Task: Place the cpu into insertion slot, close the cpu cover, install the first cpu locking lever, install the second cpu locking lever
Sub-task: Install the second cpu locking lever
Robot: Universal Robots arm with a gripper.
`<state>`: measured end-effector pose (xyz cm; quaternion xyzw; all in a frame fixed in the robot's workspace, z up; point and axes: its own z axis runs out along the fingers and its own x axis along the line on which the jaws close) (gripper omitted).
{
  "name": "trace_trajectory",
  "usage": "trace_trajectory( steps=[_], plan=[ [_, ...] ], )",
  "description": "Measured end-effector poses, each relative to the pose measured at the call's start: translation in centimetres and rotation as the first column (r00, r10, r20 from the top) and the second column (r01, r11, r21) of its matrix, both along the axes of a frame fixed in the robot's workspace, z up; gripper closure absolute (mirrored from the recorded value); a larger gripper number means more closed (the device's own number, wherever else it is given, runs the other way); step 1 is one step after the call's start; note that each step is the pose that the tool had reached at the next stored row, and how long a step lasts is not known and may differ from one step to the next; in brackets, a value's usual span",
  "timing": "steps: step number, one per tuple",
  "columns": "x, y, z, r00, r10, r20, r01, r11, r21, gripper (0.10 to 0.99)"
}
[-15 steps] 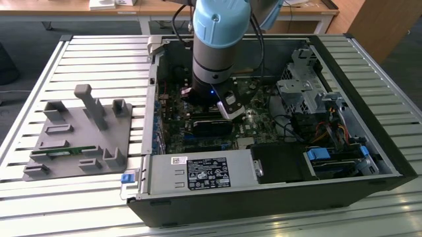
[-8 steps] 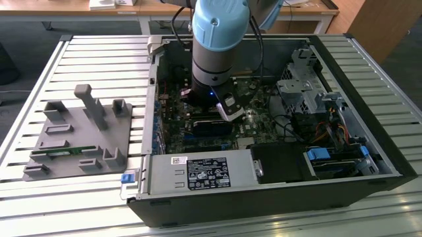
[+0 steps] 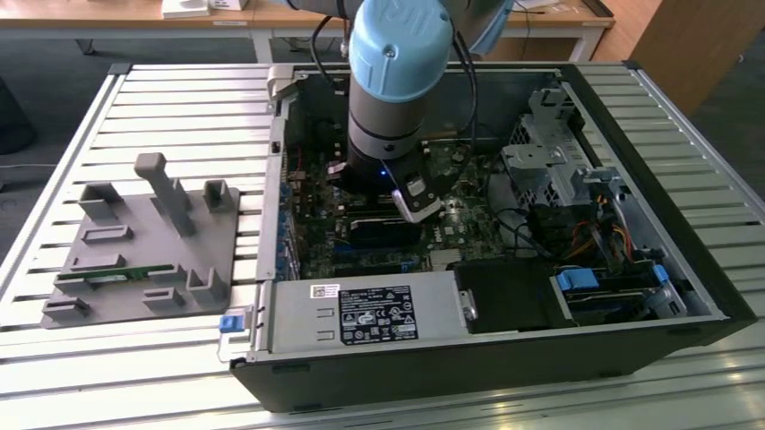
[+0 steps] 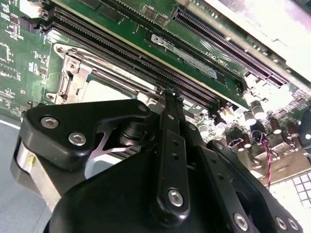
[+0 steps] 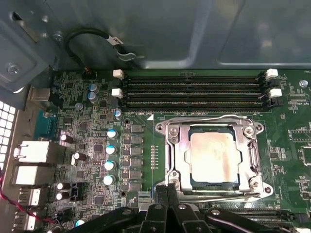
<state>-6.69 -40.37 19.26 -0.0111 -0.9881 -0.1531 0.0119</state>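
The cpu lies seated in the insertion slot on the green circuit board, with the cpu cover closed flat around it, framing its silver top. The fingers sit at the socket's edge just beside the cover, pressed together, pinching nothing that shows. The board sits inside an open computer case lying on a slatted metal bench, beside a grey fixture plate; wooden desks stand behind.
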Motion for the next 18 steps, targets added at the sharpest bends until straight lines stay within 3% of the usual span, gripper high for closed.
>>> trace_trajectory(
  steps=[7, 18],
  plan=[
    [-0.12, 0.0, -0.23, 1.0, 0.0, 0.0003, 0.0, 0.9999, 0.014, 0.98],
    [-0.45, -0.01, -0.47, 1.0, 0.0, 0.0, 0.0, 0.9999, 0.013, 0.98]
  ],
)
